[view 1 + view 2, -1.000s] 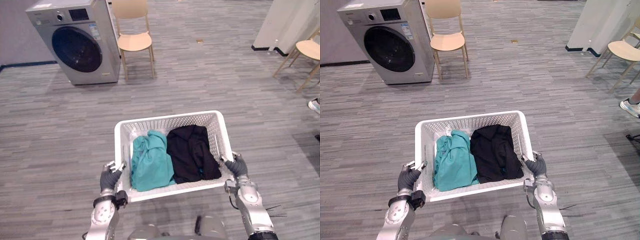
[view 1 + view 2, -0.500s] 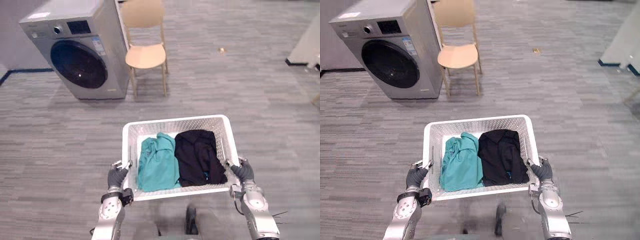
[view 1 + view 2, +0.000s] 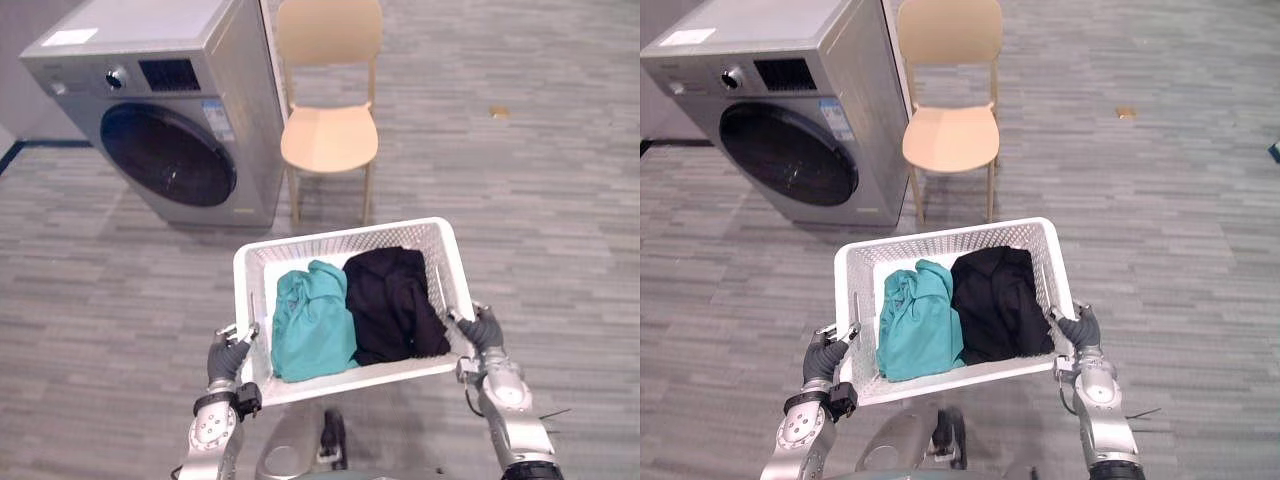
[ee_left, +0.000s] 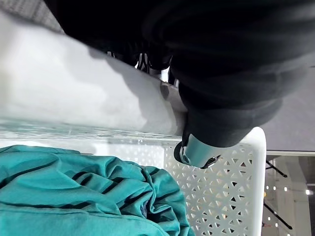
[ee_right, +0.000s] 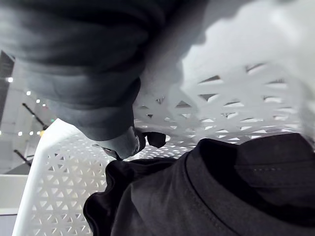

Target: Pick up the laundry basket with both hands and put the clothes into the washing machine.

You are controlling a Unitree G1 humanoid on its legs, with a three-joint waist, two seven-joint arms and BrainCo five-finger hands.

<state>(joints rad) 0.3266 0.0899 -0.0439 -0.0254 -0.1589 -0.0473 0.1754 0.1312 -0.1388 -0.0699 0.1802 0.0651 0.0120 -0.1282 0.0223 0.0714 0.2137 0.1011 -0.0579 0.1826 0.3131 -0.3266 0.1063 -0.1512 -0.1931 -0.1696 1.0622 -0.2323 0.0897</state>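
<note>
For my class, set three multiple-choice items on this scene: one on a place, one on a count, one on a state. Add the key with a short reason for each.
1. Seen from the robot, where does the chair stand? A: right of the washing machine. B: left of it. C: on top of it.
2. How many garments lie in the laundry basket? A: one. B: two. C: four.
3. The washing machine's door is: A: wide open. B: shut. C: taken off.

Key:
1 A: the chair stands beside the machine's right side.
2 B: there is one teal garment and one black garment.
3 B: the round dark door sits flush in the front.
</note>
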